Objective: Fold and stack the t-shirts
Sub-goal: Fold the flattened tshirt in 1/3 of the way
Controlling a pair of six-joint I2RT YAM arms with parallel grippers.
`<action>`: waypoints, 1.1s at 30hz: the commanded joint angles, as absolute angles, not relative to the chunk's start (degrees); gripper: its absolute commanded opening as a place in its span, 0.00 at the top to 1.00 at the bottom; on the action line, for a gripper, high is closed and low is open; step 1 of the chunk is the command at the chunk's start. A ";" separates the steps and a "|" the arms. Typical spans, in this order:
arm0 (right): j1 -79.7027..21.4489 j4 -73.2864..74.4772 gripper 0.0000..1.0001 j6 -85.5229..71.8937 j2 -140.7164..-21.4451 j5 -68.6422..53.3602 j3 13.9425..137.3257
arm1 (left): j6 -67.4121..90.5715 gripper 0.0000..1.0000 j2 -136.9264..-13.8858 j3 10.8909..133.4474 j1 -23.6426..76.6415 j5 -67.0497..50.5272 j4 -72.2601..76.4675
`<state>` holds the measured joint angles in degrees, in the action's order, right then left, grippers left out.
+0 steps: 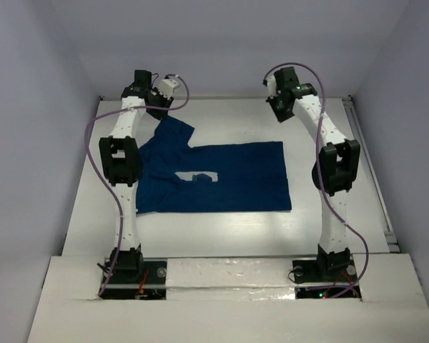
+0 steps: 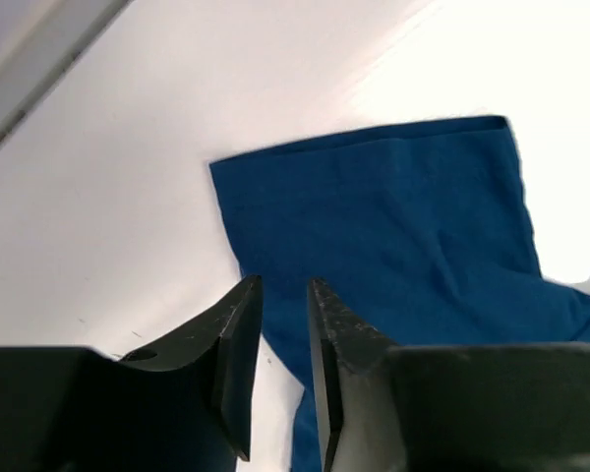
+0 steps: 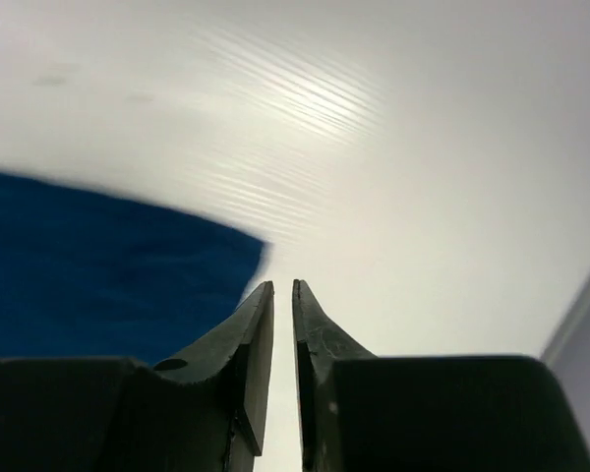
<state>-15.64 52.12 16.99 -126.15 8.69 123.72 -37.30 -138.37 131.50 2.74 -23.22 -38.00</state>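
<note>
T-shirt (image 1: pixel 229 179): dark navy, lying flat on the white table (image 1: pixel 222 236), around the middle and somewhat to the left. The body runs left to right, with the hem end toward the right. Small white graphic (image 1: pixel 198 176) on the chest, facing up. One sleeve (image 1: pixel 173 132) sticks out toward the far left; the left arm crosses over the shirt's left part and hides it from above.

Left gripper (image 2: pixel 283 285): at the far left, just above the sleeve's far-left edge. Jaws slightly apart, with a narrow gap and nothing between them. Its wrist view shows the sleeve spread flat beyond the fingertips, cuff edge away from the camera.

Right gripper (image 3: pixel 283 287): at the far right, over bare table just beyond the shirt's far right corner (image 3: pixel 108 265), which is blurred in its wrist view. Jaws parted by a thin slit, holding nothing; table shows through the slit. Fingertips clear of the cloth.

Pale walls close the table on the left, far and right sides.
</note>
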 commanded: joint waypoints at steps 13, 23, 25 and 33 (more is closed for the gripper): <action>-12.83 68.55 0.62 23.03 -135.44 -6.24 133.16 | -29.79 0.47 -136.58 133.24 2.98 -22.32 -35.77; -12.30 67.85 0.52 21.71 -137.28 -0.26 133.24 | -29.35 0.38 -135.88 131.75 4.04 -22.85 -35.86; -12.30 67.77 0.47 21.71 -137.81 2.89 133.68 | -29.18 0.38 -135.27 130.87 4.04 -22.59 -35.51; -11.78 72.15 0.46 25.92 -141.68 2.91 137.72 | -28.92 0.38 -134.56 130.26 4.04 -23.46 -36.12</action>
<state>-12.60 69.04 23.66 -140.00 2.83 134.65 -29.82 -139.74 130.78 4.03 -22.20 -35.88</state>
